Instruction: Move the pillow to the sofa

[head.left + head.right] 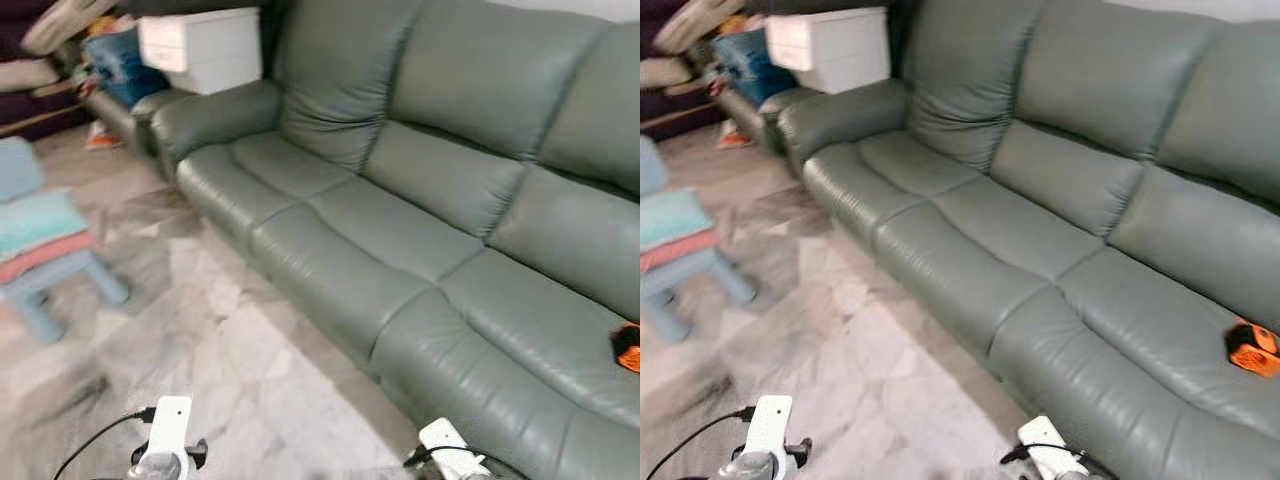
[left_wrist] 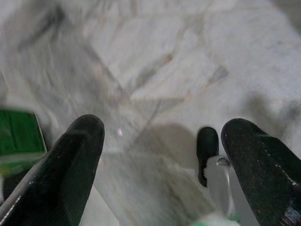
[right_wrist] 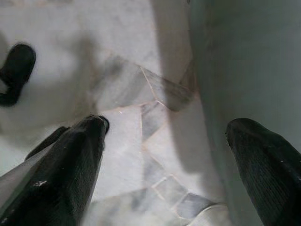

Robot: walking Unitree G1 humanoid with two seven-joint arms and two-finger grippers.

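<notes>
the grey-green sofa (image 1: 400, 230) runs from far left to near right, its seat cushions bare except for a small orange object (image 1: 1252, 349) at the near right end. the pillow cannot be identified with certainty; a folded teal and pink stack (image 1: 38, 232) rests on a pale blue stool (image 1: 60, 285) at the left, well apart from the sofa. a white box (image 1: 203, 47) sits beyond the sofa's far armrest. left gripper (image 2: 160, 155): released, fingers spread over the marble floor (image 1: 210, 350), grasping nothing. right gripper (image 3: 164, 160): released, fingers spread over the floor just beside the sofa base, grasping nothing.
</notes>
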